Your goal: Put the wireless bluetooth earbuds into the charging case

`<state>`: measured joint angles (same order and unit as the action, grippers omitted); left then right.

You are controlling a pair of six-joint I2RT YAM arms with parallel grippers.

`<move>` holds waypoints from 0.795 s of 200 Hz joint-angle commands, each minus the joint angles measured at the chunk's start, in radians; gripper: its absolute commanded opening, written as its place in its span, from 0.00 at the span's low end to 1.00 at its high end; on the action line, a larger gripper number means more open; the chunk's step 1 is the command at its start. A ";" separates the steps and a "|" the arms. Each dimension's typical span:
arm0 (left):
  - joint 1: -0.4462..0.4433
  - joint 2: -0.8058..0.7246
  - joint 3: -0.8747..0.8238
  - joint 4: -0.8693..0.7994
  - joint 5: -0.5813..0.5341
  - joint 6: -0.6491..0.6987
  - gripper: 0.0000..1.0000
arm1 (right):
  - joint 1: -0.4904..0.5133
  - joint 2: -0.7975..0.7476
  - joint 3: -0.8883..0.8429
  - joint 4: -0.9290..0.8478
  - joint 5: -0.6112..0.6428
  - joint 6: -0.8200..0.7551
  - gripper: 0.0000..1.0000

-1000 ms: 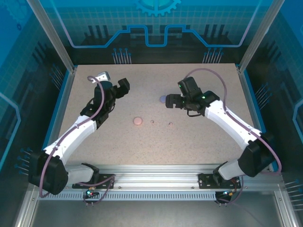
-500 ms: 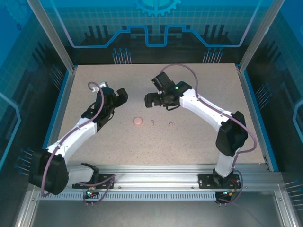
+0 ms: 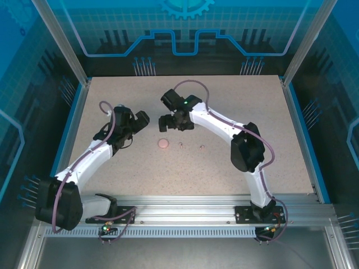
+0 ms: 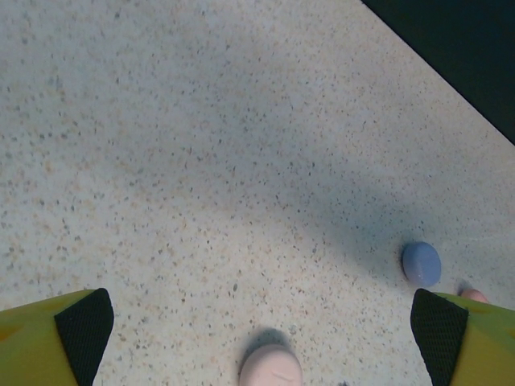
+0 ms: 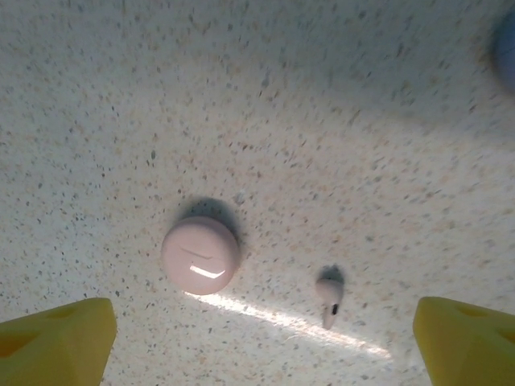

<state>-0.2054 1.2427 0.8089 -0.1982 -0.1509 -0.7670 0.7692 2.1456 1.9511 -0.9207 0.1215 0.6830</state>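
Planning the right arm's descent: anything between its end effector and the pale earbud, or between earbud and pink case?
Nothing visible. The open right end effector hangs near the earbud; only bare table separates it from the pink case.

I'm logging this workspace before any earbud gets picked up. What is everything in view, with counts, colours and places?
pink case: 1, pale pink, round, mid-table.
blue case: 1, blue, round, on the table at the right of the left wrist view.
earbuds: 2, pale pinkish, lying apart in a row right of the pink case; the farther one looks slightly darker.
table: 1, speckled beige, blue-edged.
left gripper: 1, open, over bare table left of the pink case.
right gripper: 1, open, above the pink case and the nearer earbud.
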 commanded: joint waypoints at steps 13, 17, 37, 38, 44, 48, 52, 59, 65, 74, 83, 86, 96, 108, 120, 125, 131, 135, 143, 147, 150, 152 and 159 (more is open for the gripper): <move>0.054 -0.004 -0.040 -0.045 0.081 -0.133 0.99 | 0.060 0.083 0.089 -0.091 0.006 0.139 0.95; 0.059 -0.007 -0.042 -0.050 0.073 -0.148 0.99 | 0.065 0.093 0.095 -0.096 0.012 0.153 0.94; 0.071 -0.027 -0.041 -0.111 -0.002 -0.266 0.99 | 0.084 0.142 0.124 -0.117 0.028 0.224 0.94; 0.071 -0.027 -0.041 -0.117 -0.005 -0.266 0.99 | 0.085 0.146 0.125 -0.119 0.029 0.229 0.94; 0.075 -0.038 -0.045 -0.125 -0.011 -0.280 0.99 | 0.090 0.160 0.132 -0.122 0.042 0.252 0.93; 0.077 -0.044 -0.048 -0.128 -0.016 -0.287 0.99 | 0.093 0.169 0.137 -0.123 0.047 0.260 0.93; 0.079 -0.050 -0.051 -0.133 -0.023 -0.296 0.99 | 0.098 0.174 0.144 -0.123 0.051 0.265 0.93; 0.082 -0.064 -0.056 -0.145 -0.034 -0.313 0.99 | 0.105 0.198 0.160 -0.133 0.069 0.276 0.93; 0.084 -0.074 -0.060 -0.148 -0.036 -0.319 0.99 | 0.112 0.218 0.180 -0.147 0.084 0.288 0.93; 0.087 -0.091 -0.074 -0.148 -0.034 -0.329 0.99 | 0.119 0.241 0.210 -0.168 0.104 0.301 0.93; 0.090 -0.105 -0.090 -0.135 -0.024 -0.329 0.99 | 0.127 0.265 0.236 -0.188 0.124 0.312 0.93; 0.091 -0.109 -0.098 -0.130 -0.021 -0.330 0.99 | 0.129 0.272 0.245 -0.194 0.129 0.316 0.93; 0.097 -0.122 -0.121 -0.117 -0.015 -0.336 0.99 | 0.134 0.296 0.269 -0.209 0.139 0.329 0.93; 0.101 -0.135 -0.140 -0.113 -0.014 -0.353 0.99 | 0.137 0.319 0.290 -0.220 0.146 0.344 0.92; 0.109 -0.142 -0.159 -0.106 -0.008 -0.364 0.99 | 0.143 0.339 0.308 -0.227 0.154 0.355 0.92; 0.111 -0.144 -0.165 -0.102 -0.003 -0.366 0.99 | 0.144 0.345 0.314 -0.228 0.158 0.360 0.92; 0.115 -0.146 -0.172 -0.095 0.003 -0.367 0.99 | 0.146 0.353 0.319 -0.227 0.161 0.365 0.91; 0.118 -0.147 -0.177 -0.091 0.006 -0.369 0.99 | 0.146 0.357 0.322 -0.226 0.162 0.367 0.91; 0.121 -0.148 -0.184 -0.086 0.011 -0.372 0.99 | 0.148 0.367 0.329 -0.225 0.164 0.373 0.90; 0.122 -0.148 -0.187 -0.083 0.012 -0.374 0.99 | 0.148 0.372 0.334 -0.224 0.164 0.377 0.89; 0.122 -0.148 -0.189 -0.080 0.015 -0.374 0.99 | 0.149 0.375 0.338 -0.224 0.164 0.379 0.89; 0.123 -0.147 -0.191 -0.078 0.016 -0.372 0.99 | 0.149 0.378 0.340 -0.223 0.164 0.380 0.89; 0.124 -0.149 -0.197 -0.064 0.024 -0.370 0.99 | 0.150 0.386 0.348 -0.218 0.165 0.381 0.87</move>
<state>-0.0956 1.1152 0.6342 -0.3012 -0.1570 -1.1137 0.9016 2.4939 2.2520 -1.1065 0.2543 1.0206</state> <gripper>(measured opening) 0.987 0.893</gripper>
